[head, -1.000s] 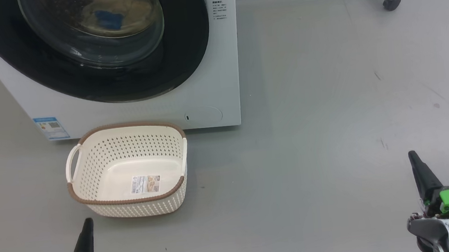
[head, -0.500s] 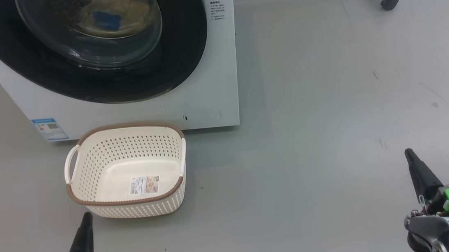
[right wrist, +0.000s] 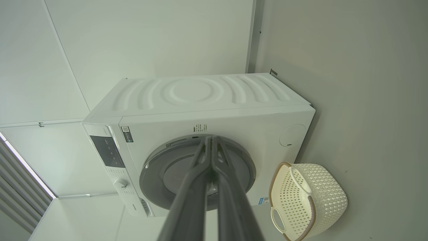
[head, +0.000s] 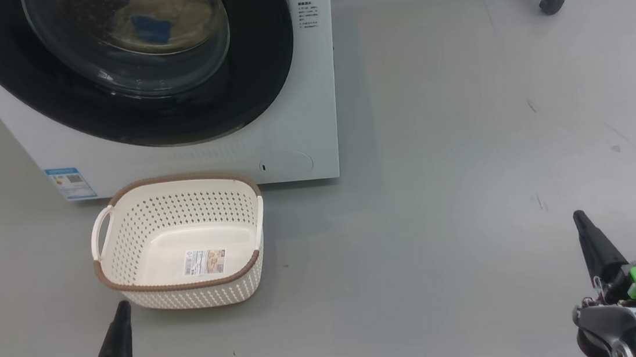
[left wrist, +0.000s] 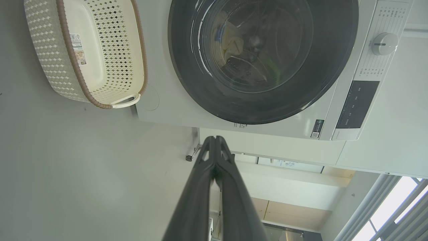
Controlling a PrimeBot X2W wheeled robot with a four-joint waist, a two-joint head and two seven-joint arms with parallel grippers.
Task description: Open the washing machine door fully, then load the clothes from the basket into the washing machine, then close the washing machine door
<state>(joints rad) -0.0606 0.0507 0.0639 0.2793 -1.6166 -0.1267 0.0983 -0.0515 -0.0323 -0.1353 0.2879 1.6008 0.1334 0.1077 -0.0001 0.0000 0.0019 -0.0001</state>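
Observation:
The white washing machine [head: 297,87] stands at the upper left with its black-rimmed door [head: 262,79] closed flat against its front. Through the glass I see the cream clothes [head: 162,12] with a blue patch lying in the drum. The cream basket [head: 123,220] sits on the floor in front of the machine, holding nothing but a label on its bottom. My left gripper [head: 122,307] is shut, low at the left, just below the basket. My right gripper [head: 578,216] is shut too, far to the right over bare floor. The wrist views show both pairs of fingers pressed together, with the machine [left wrist: 344,100] [right wrist: 207,103] and basket [left wrist: 50,60] [right wrist: 327,197] beyond.
Grey floor spreads wide to the right of the machine. A metal leg with a black caster [head: 551,3] stands at the top right. A pale wall rises behind the machine.
The whole head view shifted slightly over the first half second, a camera move. Both grippers stay shut and hold their places.

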